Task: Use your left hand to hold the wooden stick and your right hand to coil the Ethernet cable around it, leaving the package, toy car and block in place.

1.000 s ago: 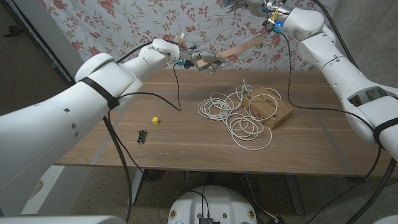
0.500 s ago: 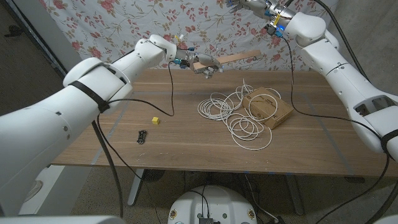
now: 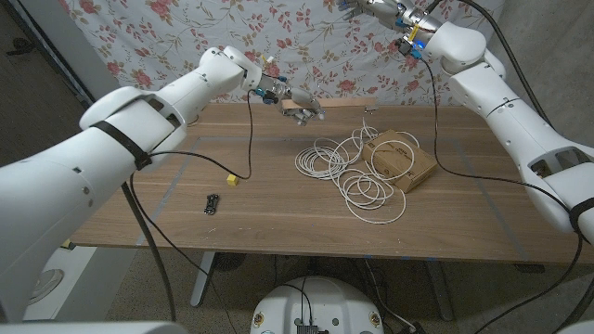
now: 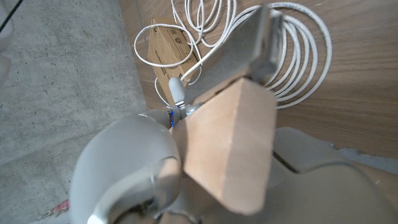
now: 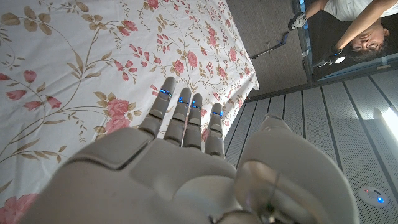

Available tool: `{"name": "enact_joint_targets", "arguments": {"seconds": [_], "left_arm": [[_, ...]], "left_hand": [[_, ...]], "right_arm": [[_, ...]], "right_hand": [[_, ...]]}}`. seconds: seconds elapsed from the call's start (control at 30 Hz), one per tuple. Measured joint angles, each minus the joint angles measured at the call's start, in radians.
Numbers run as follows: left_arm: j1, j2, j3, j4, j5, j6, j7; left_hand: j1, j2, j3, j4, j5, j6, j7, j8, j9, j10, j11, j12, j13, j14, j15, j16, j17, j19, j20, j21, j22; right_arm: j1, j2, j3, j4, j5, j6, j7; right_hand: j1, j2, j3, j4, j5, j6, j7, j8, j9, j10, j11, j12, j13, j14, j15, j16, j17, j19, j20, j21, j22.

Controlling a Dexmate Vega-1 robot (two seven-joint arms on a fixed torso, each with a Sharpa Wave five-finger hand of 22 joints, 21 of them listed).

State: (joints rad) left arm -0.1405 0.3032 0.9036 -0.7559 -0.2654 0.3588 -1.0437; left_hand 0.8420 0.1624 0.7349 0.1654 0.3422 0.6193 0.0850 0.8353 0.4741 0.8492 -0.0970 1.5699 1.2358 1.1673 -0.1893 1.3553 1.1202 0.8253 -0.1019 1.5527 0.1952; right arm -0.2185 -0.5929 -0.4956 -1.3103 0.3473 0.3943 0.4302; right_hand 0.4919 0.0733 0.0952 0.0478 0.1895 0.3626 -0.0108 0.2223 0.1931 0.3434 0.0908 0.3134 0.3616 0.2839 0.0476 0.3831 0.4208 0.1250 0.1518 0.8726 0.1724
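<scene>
Cable coils [image 3: 348, 167] sprawl mid-bench, overlapping the package [image 3: 401, 159] on their right. Block [image 3: 232, 180] and toy car [image 3: 213, 203] sit close together on my left. Bare bench [image 3: 278, 227] along the near edge.

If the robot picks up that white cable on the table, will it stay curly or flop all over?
Probably flop. The Ethernet cable lies in loose, uneven loops, one draped over the package, so it looks bendy. It's thin, so likely light. The loops overlap and may tangle.
</scene>
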Motion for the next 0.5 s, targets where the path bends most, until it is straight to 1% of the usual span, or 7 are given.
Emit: {"name": "enact_joint_targets", "arguments": {"seconds": [0.13,0.17,0.23,0.27,0.3,0.4,0.5], "left_arm": [[-0.004,0.009,0.019,-0.013,0.013,0.019,-0.005],[-0.004,0.009,0.021,-0.013,0.014,0.02,-0.006],[-0.008,0.01,0.031,-0.013,0.023,0.025,-0.011],[-0.009,0.01,0.036,-0.013,0.023,0.025,-0.011],[-0.011,0.01,0.042,-0.013,0.023,0.025,-0.011],[-0.016,0.009,0.057,-0.01,0.042,0.03,-0.022],[-0.022,0.008,0.071,-0.008,0.057,0.034,-0.029]], "left_hand": [[0.005,-0.002,0.0,0.0,-0.018,0.0,0.0,-0.015,-0.01,0.0,0.0,0.0,0.0,0.0,0.0,-0.017,-0.005,0.0,0.0,0.0,0.0],[0.017,0.004,0.0,0.0,-0.026,0.0,0.0,-0.02,-0.013,0.0,0.0,0.0,0.0,0.0,0.0,-0.023,-0.007,-0.004,0.004,0.0,0.0],[0.017,0.004,0.0,0.0,-0.032,0.0,0.0,-0.029,-0.018,-0.001,0.001,-0.004,0.0,0.002,0.001,-0.036,-0.013,-0.015,0.007,0.0,0.0],[0.017,0.004,0.0,0.0,-0.032,0.0,0.0,-0.032,-0.02,-0.004,0.004,-0.006,-0.001,0.004,-0.001,-0.036,-0.014,-0.015,0.007,0.0,-0.002],[0.017,0.004,0.0,0.0,-0.038,-0.005,0.005,-0.036,-0.022,-0.007,0.006,-0.008,-0.006,0.004,-0.001,-0.043,-0.014,-0.015,0.007,0.0,-0.004],[0.034,0.01,-0.006,-0.006,-0.05,-0.012,0.012,-0.047,-0.029,-0.012,0.012,-0.035,-0.04,0.004,0.0,-0.056,-0.015,-0.03,0.011,0.0,-0.005],[0.046,0.003,-0.023,-0.023,-0.069,-0.014,0.014,-0.059,-0.034,-0.015,0.015,-0.075,-0.088,0.004,-0.002,-0.088,-0.029,-0.038,0.012,0.0,-0.006]], "right_arm": [[-0.001,0.002,0.0,0.0,0.003,0.001,0.0],[-0.001,0.002,0.0,0.0,0.003,0.001,0.0],[-0.001,0.002,0.0,0.001,0.005,0.001,0.0],[-0.001,0.002,0.0,0.001,0.005,0.001,0.0],[-0.001,0.002,0.0,0.001,0.006,0.002,0.001],[-0.001,0.007,-0.002,0.009,0.008,0.003,0.003],[-0.001,0.011,-0.003,0.014,0.01,0.006,0.007]], "right_hand": [[0.0,0.0,0.0,0.0,0.0,0.0,0.0,0.0,0.0,0.0,0.0,0.0,0.0,0.0,0.0,0.0,-0.004,0.0,0.0,0.0,0.0],[0.0,0.0,0.0,0.0,0.0,0.0,0.0,0.0,0.0,0.0,0.0,0.0,0.0,0.0,0.0,0.0,-0.004,0.0,0.0,0.0,0.0],[0.0,0.0,0.0,0.0,0.0,0.0,0.0,0.0,0.0,0.0,0.0,0.0,0.0,0.0,0.0,0.0,-0.004,0.0,0.0,-0.004,0.0],[0.0,0.0,0.0,0.0,0.0,0.0,0.0,-0.004,0.0,0.0,0.0,0.0,0.0,0.0,0.0,0.0,-0.004,0.0,0.0,-0.004,0.0],[0.0,0.0,0.0,0.0,0.0,0.0,0.0,-0.004,0.0,0.0,0.0,0.0,0.0,0.0,0.0,0.0,-0.004,0.0,0.0,-0.004,0.0],[0.0,0.0,0.0,0.0,0.0,0.0,0.0,-0.004,0.0,0.0,0.0,-0.006,-0.005,0.0,0.0,0.0,-0.006,0.0,0.0,-0.004,0.0],[-0.003,0.003,-0.002,-0.002,0.0,0.004,-0.004,-0.004,0.0,0.0,0.0,-0.008,-0.005,0.0,0.0,0.0,-0.008,0.0,0.0,-0.008,0.0]]}}
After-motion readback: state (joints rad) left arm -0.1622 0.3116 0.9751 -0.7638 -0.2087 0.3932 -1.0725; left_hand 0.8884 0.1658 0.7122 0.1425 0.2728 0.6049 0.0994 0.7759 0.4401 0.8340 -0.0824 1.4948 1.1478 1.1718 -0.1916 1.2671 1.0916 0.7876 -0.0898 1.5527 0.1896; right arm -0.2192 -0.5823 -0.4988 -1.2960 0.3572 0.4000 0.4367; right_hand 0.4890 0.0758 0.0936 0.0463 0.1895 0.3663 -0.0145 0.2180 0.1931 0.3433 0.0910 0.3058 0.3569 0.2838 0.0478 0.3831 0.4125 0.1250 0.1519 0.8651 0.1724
